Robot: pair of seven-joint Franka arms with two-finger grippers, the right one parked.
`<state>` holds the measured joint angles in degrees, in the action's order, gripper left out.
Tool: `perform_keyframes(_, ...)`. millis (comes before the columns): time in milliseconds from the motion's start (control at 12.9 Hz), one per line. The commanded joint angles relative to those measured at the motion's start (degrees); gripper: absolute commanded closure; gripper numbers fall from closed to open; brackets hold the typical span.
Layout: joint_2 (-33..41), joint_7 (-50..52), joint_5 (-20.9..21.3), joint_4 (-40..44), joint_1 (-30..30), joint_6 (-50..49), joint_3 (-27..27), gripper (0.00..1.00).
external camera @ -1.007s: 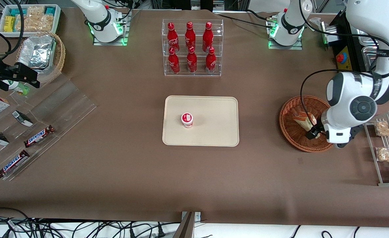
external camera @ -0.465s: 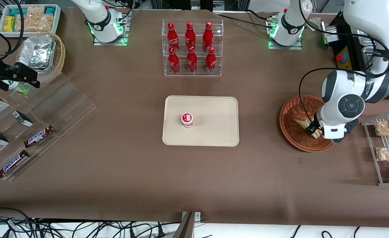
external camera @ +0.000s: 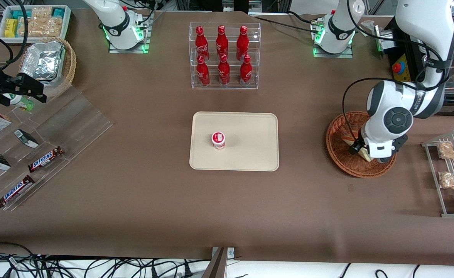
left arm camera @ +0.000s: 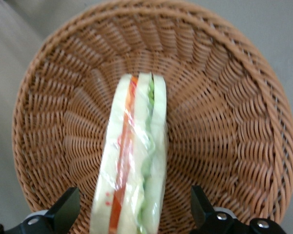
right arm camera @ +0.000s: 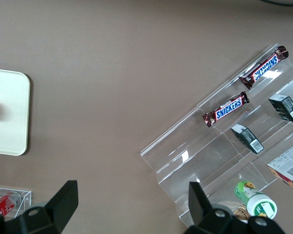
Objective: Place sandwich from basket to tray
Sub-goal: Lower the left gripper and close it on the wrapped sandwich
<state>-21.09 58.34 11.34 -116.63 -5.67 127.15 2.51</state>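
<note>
Sweeping from the parked arm's end of the table: a tan wicker basket (external camera: 66, 63) holding crinkled foil packets (external camera: 43, 60); nearer the front camera, stepped clear acrylic shelves (external camera: 45, 139) with two glossy brown bars reading SNICKERS (external camera: 45, 159); the same word shows on both bars in the right wrist view (right arm camera: 225, 109). On to the middle — a clear tiered rack (external camera: 224, 56) of six red bottles (external camera: 223, 69) with white script too small to read; at about 6 o'clock from it lies the tray (external camera: 250, 141), flat, beige, round-cornered, low-rimmed, with a small white cup with a red lid (external camera: 218, 139) standing on it.

Toward the working arm's end sits the basket (external camera: 336, 152), round, shallow, reddish-brown weave; the sandwich (left arm camera: 134, 161) lies inside it, a clear-wrapped wedge of white bread with orange-red and green layers, its shiny film wrinkled. The gripper (external camera: 360, 151) is above the basket, jaws spread wide — the black fingers (left arm camera: 63, 209) stand apart on either side of the wedge, touching nothing. Well toward 3 o'clock of the basket, a wire rack (external camera: 448, 173) carries clear bags of crumbly tan snacks (external camera: 452, 150).
</note>
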Motion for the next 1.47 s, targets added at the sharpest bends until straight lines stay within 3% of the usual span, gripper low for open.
perform_keyframes(0, 2.80, 1.34, 2.02, -2.82, -0.04, 0.65, -0.66, 0.00)
perform_keyframes(465, 2.81, 1.34, 6.24, -3.08, 0.05, 0.47, -0.66, 0.00)
perform_keyframes(775, 2.54, 1.43, 6.24, -2.73, 0.40, 0.82, -0.66, 0.00)
perform_keyframes(852, 2.54, 1.60, 6.24, -2.73, 0.49, 0.82, -0.66, 0.06)
perform_keyframes(1007, 2.45, 2.48, 6.24, -2.64, 0.49, 0.82, -0.66, 0.38)
perform_keyframes(1085, 2.54, 2.57, 6.24, -2.64, 0.49, 0.82, -0.66, 0.48)
perform_keyframes(1239, 2.63, 2.66, 6.24, -2.64, 0.57, 0.74, -0.75, 0.58)
perform_keyframes(1394, 2.72, 2.66, 6.24, -2.38, 0.49, 0.47, -0.75, 0.58)
